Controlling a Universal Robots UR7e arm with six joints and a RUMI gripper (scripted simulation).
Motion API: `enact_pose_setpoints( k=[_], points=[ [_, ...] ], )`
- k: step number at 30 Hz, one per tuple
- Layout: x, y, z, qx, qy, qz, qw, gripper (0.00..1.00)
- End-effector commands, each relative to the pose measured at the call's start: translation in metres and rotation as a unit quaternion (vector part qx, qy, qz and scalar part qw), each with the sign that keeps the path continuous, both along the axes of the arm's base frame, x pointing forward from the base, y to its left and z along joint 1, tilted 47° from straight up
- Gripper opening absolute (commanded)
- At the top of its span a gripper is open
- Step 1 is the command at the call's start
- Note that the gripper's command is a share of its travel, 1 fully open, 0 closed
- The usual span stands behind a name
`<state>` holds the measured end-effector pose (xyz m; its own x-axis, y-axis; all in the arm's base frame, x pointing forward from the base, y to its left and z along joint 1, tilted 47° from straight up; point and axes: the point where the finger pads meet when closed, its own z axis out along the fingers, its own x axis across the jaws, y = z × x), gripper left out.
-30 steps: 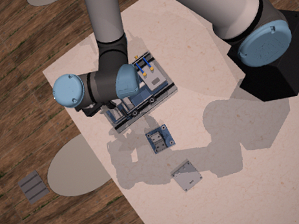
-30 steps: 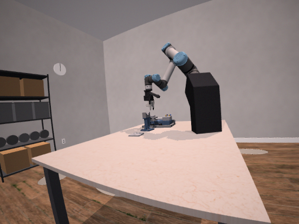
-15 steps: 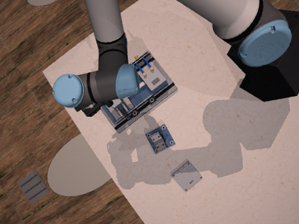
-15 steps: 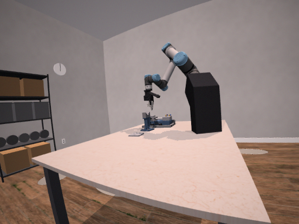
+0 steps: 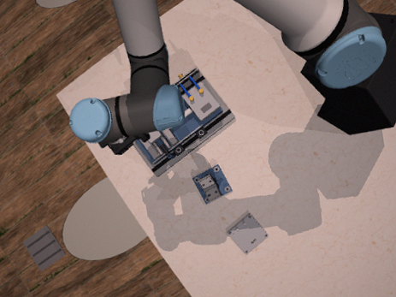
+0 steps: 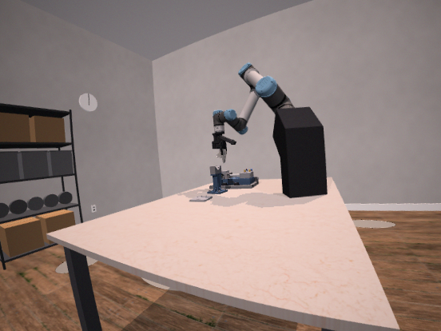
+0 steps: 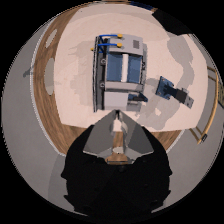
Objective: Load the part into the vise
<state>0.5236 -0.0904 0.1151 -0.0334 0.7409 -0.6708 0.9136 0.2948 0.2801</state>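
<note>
Arm's gripper above vise | jaws together, empty | part seems loaded | best: nudge it gently against stop.

Plain grey walls meet at a corner under a darker grey ceiling, a round white wall clock hanging at left. A black metal shelf rack holds brown cardboard boxes, grey bins and dark cylinders. A pale pink marble-patterned worktop on dark legs stands over worn brown wood-plank flooring.
</note>
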Motion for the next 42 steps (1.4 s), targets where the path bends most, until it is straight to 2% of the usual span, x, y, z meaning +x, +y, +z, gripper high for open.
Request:
enact_pose_setpoints(
  k=[1,6,11,42],
  points=[
    [0.0,0.0,0.0,0.0,-0.001,0.0,1.0,0.0],
    [0.0,-0.002,0.003,0.0,-0.001,0.0,1.0,0.0],
    [-0.001,-0.032,0.03,-0.002,-0.001,0.001,1.0,0.0],
    [-0.001,-0.034,0.032,-0.002,-0.001,0.001,1.0,0.0]
  ],
)
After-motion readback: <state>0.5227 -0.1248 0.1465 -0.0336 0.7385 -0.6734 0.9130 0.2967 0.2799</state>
